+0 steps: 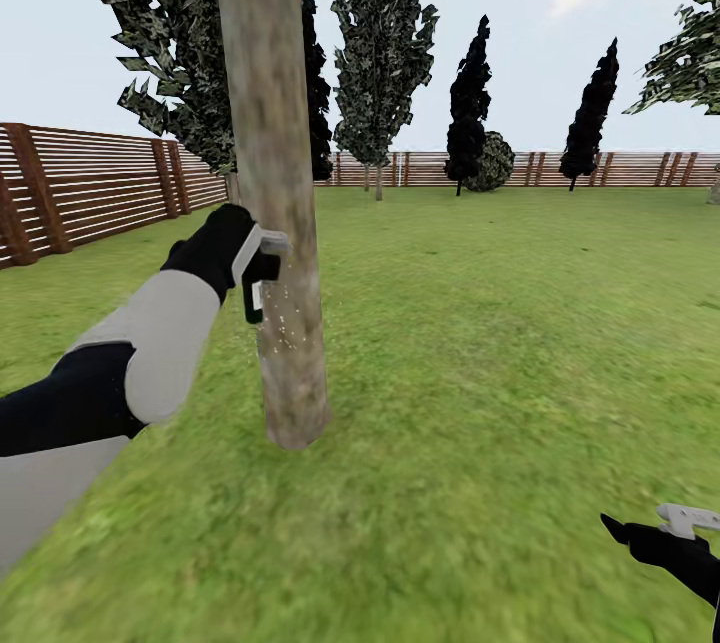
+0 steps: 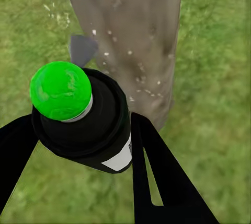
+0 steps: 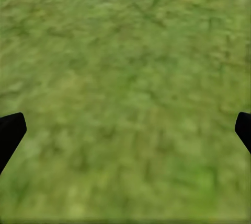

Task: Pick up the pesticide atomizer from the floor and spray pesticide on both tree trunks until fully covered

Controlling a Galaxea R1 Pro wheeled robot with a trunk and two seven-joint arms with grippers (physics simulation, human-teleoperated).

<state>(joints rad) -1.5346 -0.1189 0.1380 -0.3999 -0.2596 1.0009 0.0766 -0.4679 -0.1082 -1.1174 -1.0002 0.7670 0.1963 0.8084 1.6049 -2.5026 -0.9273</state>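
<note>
One tree trunk (image 1: 270, 193) is recorded in the head view, rising from the grass lawn (image 1: 480, 343) before a wooden fence (image 1: 90, 185). The left arm is raised and extended toward it; the left gripper (image 1: 240, 258) is closed around the pesticide atomizer (image 1: 255, 291), held just beside the bark, which is flecked with pale specks. The right gripper (image 1: 665, 535) is held low, at the frame's lower right.

Left wrist view: the atomizer (image 2: 89, 125) is clamped between black fingers (image 2: 157, 177), facing the trunk (image 2: 133, 36).

Right wrist view: fingertips (image 3: 10, 132) are spread wide apart over grass (image 3: 125, 98), with nothing held.
</note>
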